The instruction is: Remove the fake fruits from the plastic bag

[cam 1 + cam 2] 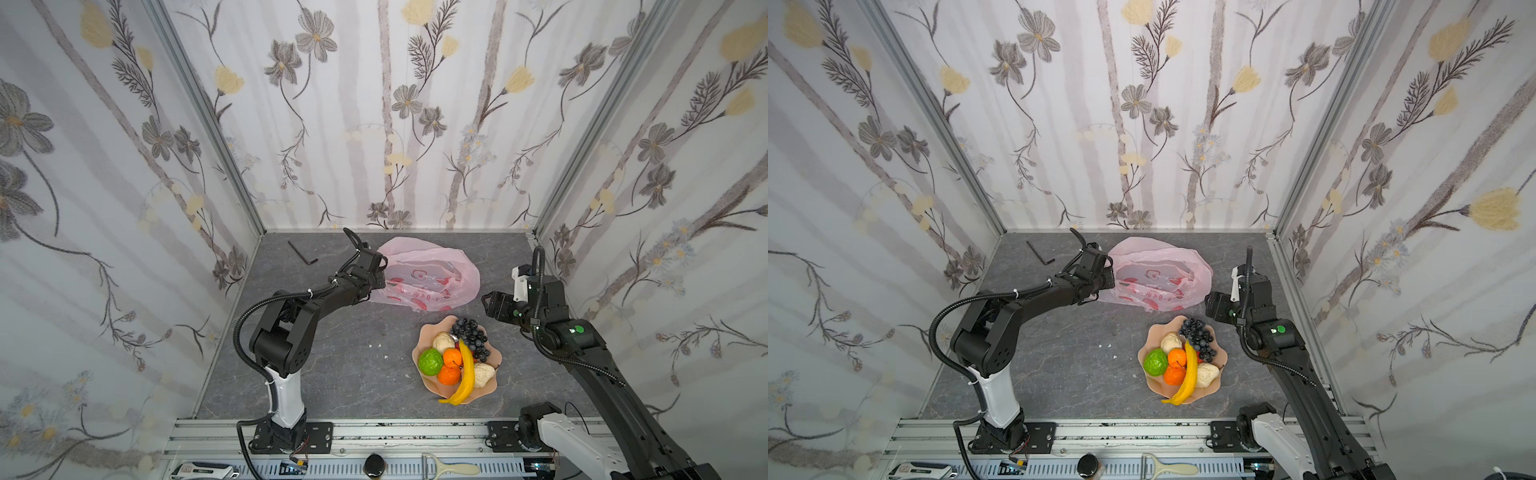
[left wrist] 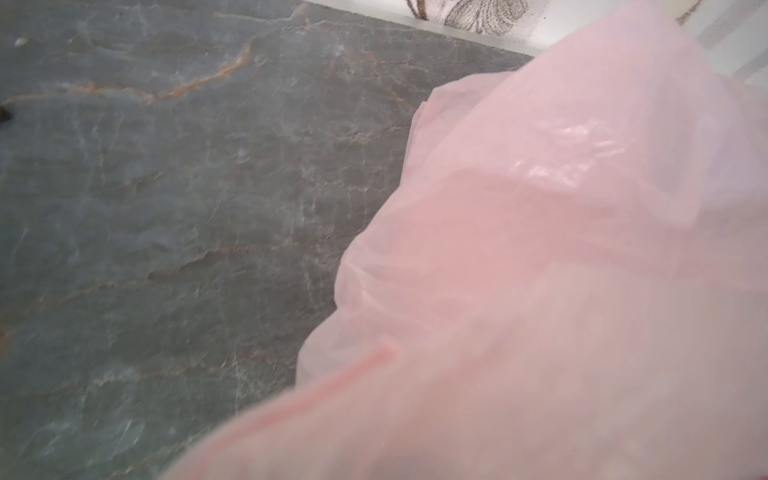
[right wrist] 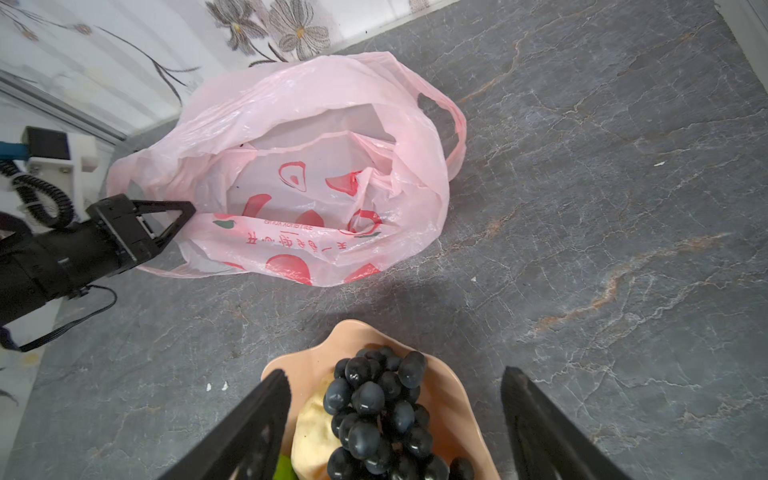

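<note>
1. Nearest the lens, along the front edge: aluminium rail [image 1: 374, 430] with both arm bases.
2. On the left: left arm [image 1: 316, 295] stretched low toward the back, left gripper [image 3: 185, 211] closed on the rim of the plastic bag [image 1: 432, 270], propping the mouth open.
3. Middle, at the back of the grey table [image 1: 332, 374]: plastic bag thin, soft, crinkly, very light, slippery; seemingly empty inside. Best taken at rim or loop handle.
4. Just in front: fake fruits [image 1: 451, 359] heaped in the peach dish [image 1: 428, 330], banana [image 1: 467, 370] across the top, grape bunch [image 1: 469, 334] at the back; glossy, light, probably quick to roll.
5. On the right: right arm [image 1: 582, 336] bent, wrist tilted down, right gripper [image 3: 394, 374] just above the grape bunch, jaws wide apart, holding nothing.
</note>
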`<move>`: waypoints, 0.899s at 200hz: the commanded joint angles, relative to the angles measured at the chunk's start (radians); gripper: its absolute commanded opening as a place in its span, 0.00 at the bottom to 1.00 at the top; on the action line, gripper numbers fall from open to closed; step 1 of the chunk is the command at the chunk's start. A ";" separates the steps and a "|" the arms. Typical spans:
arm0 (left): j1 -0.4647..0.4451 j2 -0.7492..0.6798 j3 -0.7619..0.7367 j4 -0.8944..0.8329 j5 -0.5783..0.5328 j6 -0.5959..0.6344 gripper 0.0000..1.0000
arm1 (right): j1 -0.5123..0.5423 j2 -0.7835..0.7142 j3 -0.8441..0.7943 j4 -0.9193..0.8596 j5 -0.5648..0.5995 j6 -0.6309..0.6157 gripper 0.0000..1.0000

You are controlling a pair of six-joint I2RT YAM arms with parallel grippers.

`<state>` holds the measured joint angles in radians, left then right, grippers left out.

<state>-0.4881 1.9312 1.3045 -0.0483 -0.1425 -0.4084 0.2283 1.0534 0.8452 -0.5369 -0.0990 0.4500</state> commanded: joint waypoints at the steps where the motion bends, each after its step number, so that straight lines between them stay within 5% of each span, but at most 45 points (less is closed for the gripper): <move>1: 0.011 0.080 0.129 -0.039 0.020 0.052 0.00 | -0.007 -0.026 -0.045 0.095 -0.023 0.081 0.81; 31: 0.021 0.212 0.315 -0.071 0.031 0.066 0.00 | -0.049 -0.036 -0.084 0.083 -0.062 0.124 0.81; 63: 0.028 0.325 0.504 -0.157 0.050 0.080 0.05 | -0.084 -0.085 -0.144 0.057 -0.053 0.150 0.93; 125: 0.027 0.272 0.552 -0.286 0.047 0.026 0.75 | -0.092 -0.200 -0.147 -0.111 0.068 0.277 1.00; 180: 0.025 0.044 0.346 -0.294 0.058 -0.026 0.99 | -0.039 -0.308 -0.208 -0.231 0.116 0.413 1.00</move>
<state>-0.4610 2.0384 1.7203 -0.3241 -0.0818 -0.3988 0.1581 0.7692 0.6727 -0.7078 -0.0074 0.7586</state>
